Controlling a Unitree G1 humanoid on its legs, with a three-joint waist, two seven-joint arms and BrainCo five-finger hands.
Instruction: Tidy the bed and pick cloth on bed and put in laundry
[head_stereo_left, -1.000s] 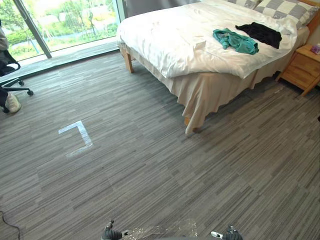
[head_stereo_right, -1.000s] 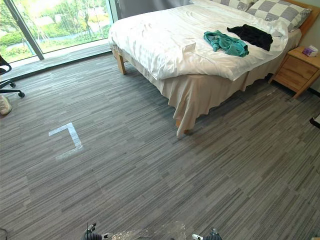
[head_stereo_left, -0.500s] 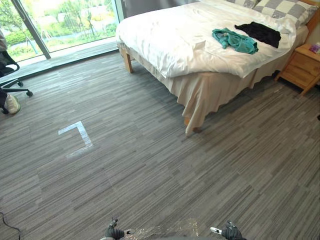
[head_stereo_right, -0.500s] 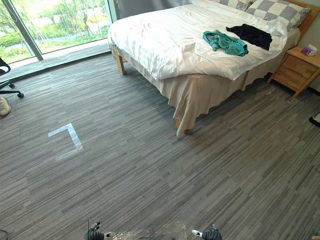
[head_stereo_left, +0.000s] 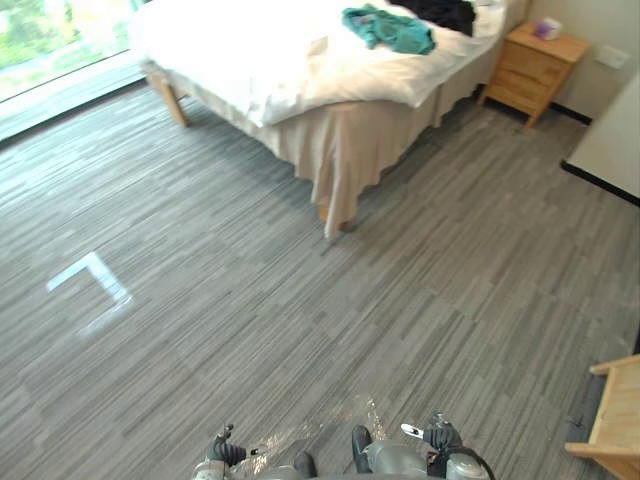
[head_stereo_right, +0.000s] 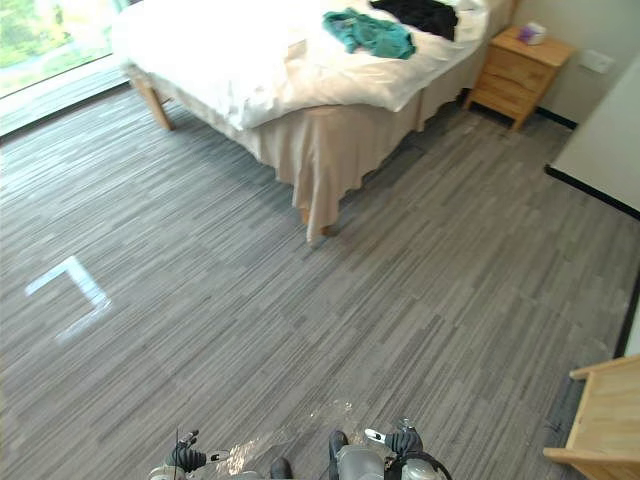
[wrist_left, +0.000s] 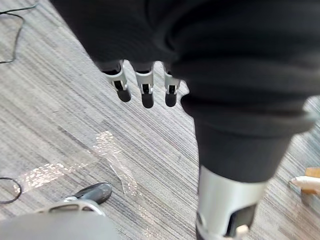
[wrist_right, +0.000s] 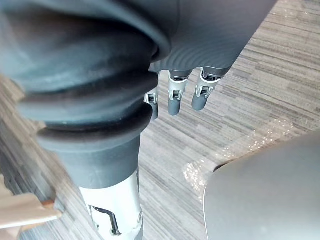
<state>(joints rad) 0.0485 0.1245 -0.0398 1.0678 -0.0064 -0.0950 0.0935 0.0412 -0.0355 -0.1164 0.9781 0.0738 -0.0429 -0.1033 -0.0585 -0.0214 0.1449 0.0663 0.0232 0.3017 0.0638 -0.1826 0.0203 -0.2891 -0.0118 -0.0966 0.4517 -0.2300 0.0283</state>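
1. The bed (head_stereo_left: 230, 50), under a white cover, stands at the far side of the grey carpet floor (head_stereo_left: 420, 300).
2. A teal cloth (head_stereo_left: 388, 28) lies crumpled on the bed, close to its long edge. A black cloth (head_stereo_left: 440, 12) lies on the bed just beyond it, toward the head end.
3. A wooden nightstand (head_stereo_left: 530, 65) stands just beside the bed's head end.
4. A white corner-shaped tape mark (head_stereo_left: 90, 290) sits on the floor, well apart from the bed's near corner.
5. The left hand (wrist_left: 145, 92) hangs over the floor, well apart from the bed, with its fingers straight and loose (nothing in them).
6. The right hand (wrist_right: 174, 97) hangs likewise over the floor, well apart from the bed, its fingers straight, relaxed and empty.
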